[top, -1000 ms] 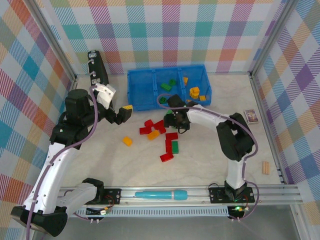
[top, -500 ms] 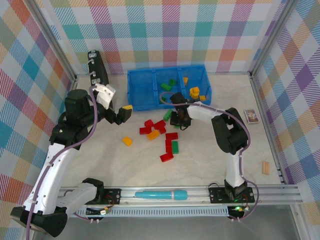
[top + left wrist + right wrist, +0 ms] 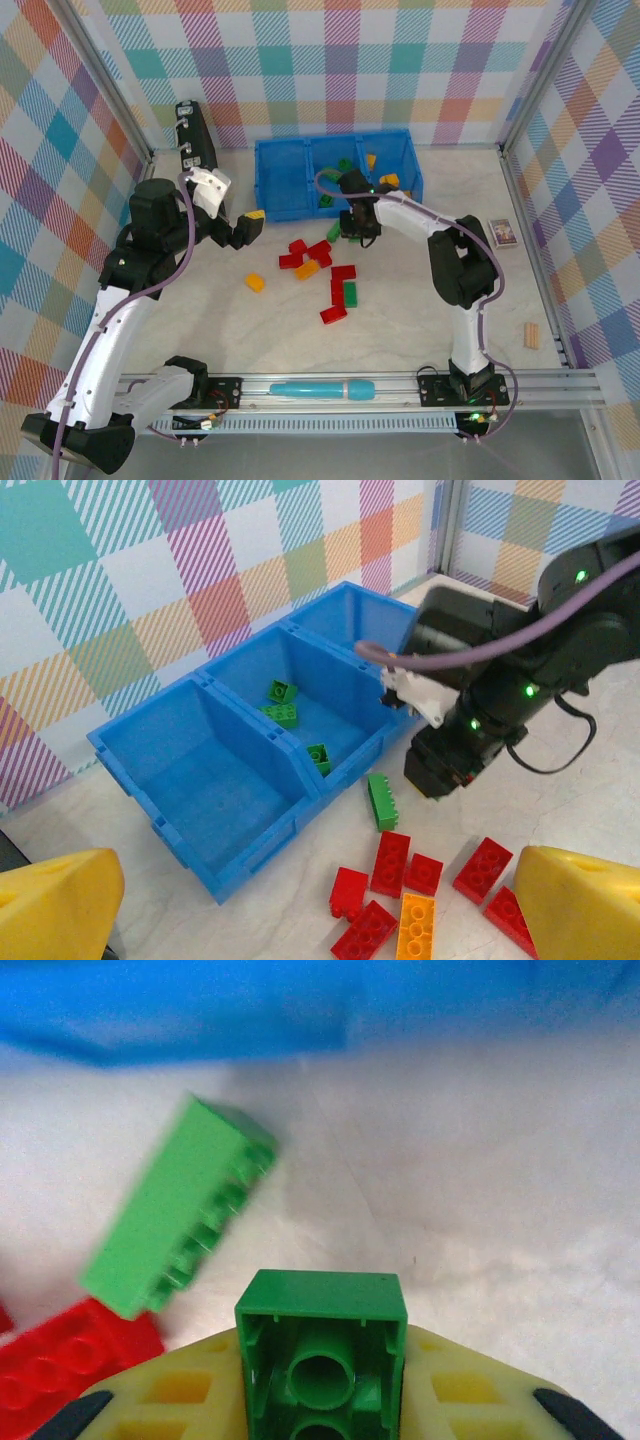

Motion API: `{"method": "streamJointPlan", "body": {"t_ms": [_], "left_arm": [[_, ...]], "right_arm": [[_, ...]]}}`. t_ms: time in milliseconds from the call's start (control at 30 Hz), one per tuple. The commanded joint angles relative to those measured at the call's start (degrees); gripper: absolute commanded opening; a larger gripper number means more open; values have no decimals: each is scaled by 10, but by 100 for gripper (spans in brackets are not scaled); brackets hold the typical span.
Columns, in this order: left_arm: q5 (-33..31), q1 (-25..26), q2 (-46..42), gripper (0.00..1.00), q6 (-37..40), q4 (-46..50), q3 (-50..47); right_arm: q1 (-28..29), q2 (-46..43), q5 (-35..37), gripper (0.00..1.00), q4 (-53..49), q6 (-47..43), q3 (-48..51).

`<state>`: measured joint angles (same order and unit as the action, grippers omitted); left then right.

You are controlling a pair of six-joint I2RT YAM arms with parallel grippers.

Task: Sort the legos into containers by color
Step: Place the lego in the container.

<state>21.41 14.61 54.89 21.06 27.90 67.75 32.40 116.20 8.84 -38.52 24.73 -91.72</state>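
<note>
The right pincer is clamping a small green brick between its yellow pads, with the brick's hollow underside facing the wrist camera. It is hanging low over the table, just in front of the front wall of the blue tray.

The brick is sitting out near the pad tips, so I judge that a hard swing would be risking a twist or a slip. The wall is posing the bigger danger. Pushing forward without rising first would be driving the brick or the pads into that blue edge.

A loose green brick is lying askew just beside the pincer, with a red brick just beside it in turn. A low sideways sweep would be scattering both.

The green pieces are gathering in the middle compartment. The yellow ones are lying next door in the right compartment, so letting go too far right would be mixing the colours.

The left pincer is hovering wide open near the tray's left front corner, holding nothing. It is well apart from the right one, with the red bricks lying between them.

Bare table is opening out to the right of the working arm and toward the near rail. The teal pen is lying there, well clear.
</note>
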Motion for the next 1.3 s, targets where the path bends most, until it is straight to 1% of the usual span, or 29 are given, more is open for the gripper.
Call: {"method": "streamJointPlan", "body": {"t_ms": [0, 133, 333, 500, 700, 867, 967, 1267], "left_arm": [[0, 4, -7, 100, 6, -11, -1], [1, 4, -5, 100, 6, -8, 1], [2, 4, 4, 100, 8, -1, 7], [-4, 4, 10, 100, 9, 1, 9], [-7, 4, 18, 100, 10, 1, 9], [-6, 4, 28, 100, 11, 6, 14], [-2, 4, 32, 100, 10, 6, 15], [-1, 4, 33, 100, 10, 8, 17]], "right_arm": [[-2, -19, 32, 30, -29, -84, -75], [-4, 23, 61, 30, -14, -142, -163], [-12, 120, 71, 30, 5, -176, -286], [-25, 189, 67, 32, 8, -186, -370], [-45, 273, 39, 32, -9, -158, -463], [-52, 301, 29, 33, -2, -144, -477], [-57, 306, 25, 35, -1, -142, -477], [-58, 300, -2, 46, 4, -145, -471]]}}
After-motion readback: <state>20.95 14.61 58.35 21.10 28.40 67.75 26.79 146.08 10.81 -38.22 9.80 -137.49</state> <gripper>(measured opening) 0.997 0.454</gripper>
